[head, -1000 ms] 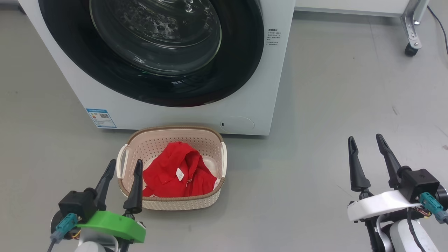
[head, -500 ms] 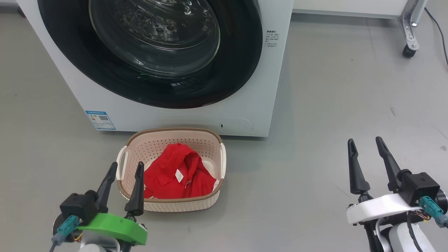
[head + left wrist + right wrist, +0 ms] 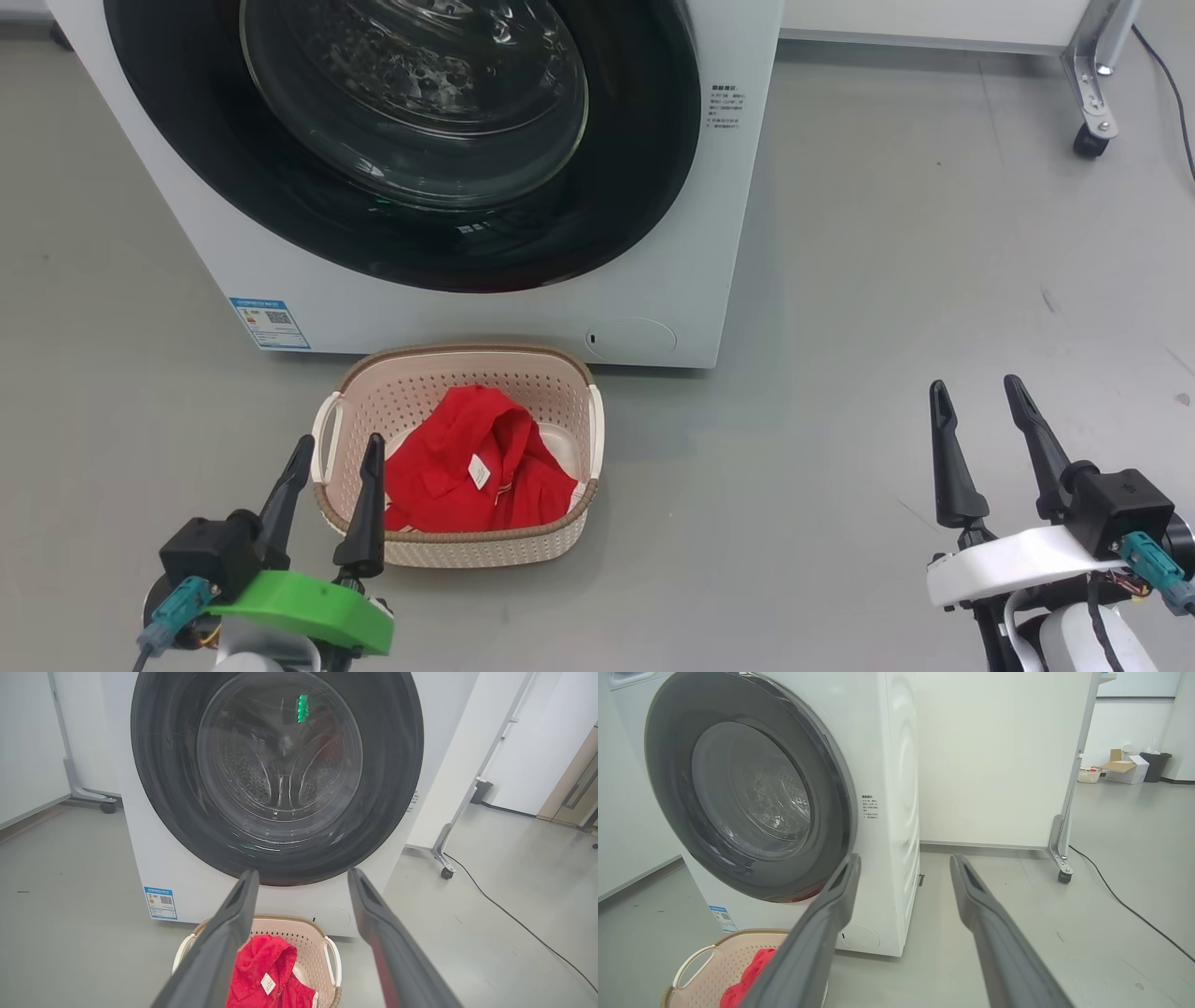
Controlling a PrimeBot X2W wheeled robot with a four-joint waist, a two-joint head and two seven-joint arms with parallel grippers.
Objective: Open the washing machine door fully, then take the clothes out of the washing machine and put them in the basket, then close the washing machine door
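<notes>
The washing machine (image 3: 672, 280) stands at the far side of the grey floor (image 3: 840, 420), its white front facing the robot. The washing machine door (image 3: 644, 140) lies against that front, glossy black rim around the clear glass bowl. It looks shut, though no view shows the latch clearly. Through the glass, the left wrist view shows the perforated steel drum (image 3: 254, 777). A small blue sticker (image 3: 269, 322) sits low on the machine's left.

Just in front of the machine, close to its base, the basket (image 3: 467, 553) sits on the floor. The clothes (image 3: 448, 467) lie bunched inside it, bright red, with a small white label tag (image 3: 479, 471) facing up.

The left gripper (image 3: 341, 439) is at the near left, by the basket's left handle, fingers spread and holding nothing. In its own wrist view it hangs above the basket without touching it. The right gripper (image 3: 975, 383) is at the near right over bare floor, well apart from the basket, jaws likewise released and empty.

A castor (image 3: 1086, 140) of a metal frame stands at the far right.
</notes>
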